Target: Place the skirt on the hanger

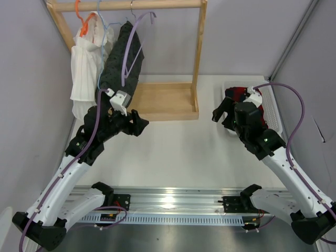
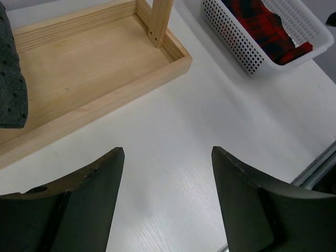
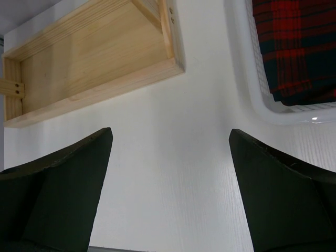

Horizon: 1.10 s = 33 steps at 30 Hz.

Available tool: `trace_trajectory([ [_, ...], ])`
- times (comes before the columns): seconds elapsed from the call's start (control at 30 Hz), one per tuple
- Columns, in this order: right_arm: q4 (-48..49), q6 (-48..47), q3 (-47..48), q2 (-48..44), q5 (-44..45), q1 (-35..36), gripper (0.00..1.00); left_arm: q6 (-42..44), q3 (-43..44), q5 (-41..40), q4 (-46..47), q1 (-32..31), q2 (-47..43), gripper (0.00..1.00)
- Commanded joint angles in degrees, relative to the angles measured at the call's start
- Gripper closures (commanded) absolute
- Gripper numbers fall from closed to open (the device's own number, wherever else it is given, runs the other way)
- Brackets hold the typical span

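Note:
The red-and-black checked skirt [image 1: 239,93] lies crumpled in a white perforated basket [image 1: 273,107] at the table's right; it also shows in the left wrist view [image 2: 262,26] and the right wrist view [image 3: 299,47]. The lilac hanger [image 1: 137,27] hangs bare on the wooden rail, in front of a dark dotted garment. My left gripper [image 1: 139,124] hovers open over bare table near the rack's base [image 2: 168,150]. At the basket's left edge my right gripper [image 1: 222,115] is open and holds nothing [image 3: 170,131].
A wooden rack with a tray base [image 1: 163,100] stands at the back. On its rail hang a white pleated garment [image 1: 84,73] on an orange hanger [image 1: 84,21], a pale blue hanger [image 1: 105,23] and the dark dotted garment [image 1: 122,58]. Grey walls close both sides.

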Motion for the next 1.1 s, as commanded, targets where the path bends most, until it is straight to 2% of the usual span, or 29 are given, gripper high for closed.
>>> trace_trajectory([
  [0.0,0.6,-1.4,2.2,-0.2,2.1,-0.4,0.01,0.6,0.3,1.9,-0.2,-0.3,-1.1,0.26],
  [0.2,-0.5,-2.6,3.9,1.4,-0.9,-3.3,0.01,0.6,0.5,2.4,-1.5,-0.3,-1.1,0.25],
  [0.3,0.8,-3.8,4.3,3.8,-6.1,-8.8,0.01,0.1,0.2,3.1,-1.2,-0.3,-1.1,0.25],
  [0.4,1.4,-3.4,6.7,9.7,-14.5,-20.1,0.01,-0.7,0.1,4.0,-0.5,-0.2,-0.8,0.25],
  [0.43,2.1,-3.1,7.6,13.0,-17.5,-26.4,0.01,-0.9,0.1,4.2,-0.3,-0.3,-0.7,0.25],
  [0.5,3.6,-2.3,8.3,16.3,-21.2,-30.2,0.02,-1.5,-0.1,5.1,0.6,-0.3,-0.9,0.25],
  [0.57,3.9,-1.7,10.0,20.9,-20.1,-34.6,0.02,-1.6,-0.4,5.5,0.8,-0.3,-0.8,0.25],
  [0.7,6.0,0.1,11.0,27.4,-17.8,-37.0,0.04,-1.6,-0.2,6.4,1.1,-0.3,-0.3,0.25],
  [0.87,5.1,-0.2,14.7,34.6,-9.8,-38.7,0.06,-2.2,0.0,7.5,1.1,-0.3,-0.3,0.25],
  [1.07,7.5,-1.6,14.5,39.2,-10.7,-42.9,0.05,-2.5,-0.5,8.4,1.4,-0.3,-0.6,0.24],
])
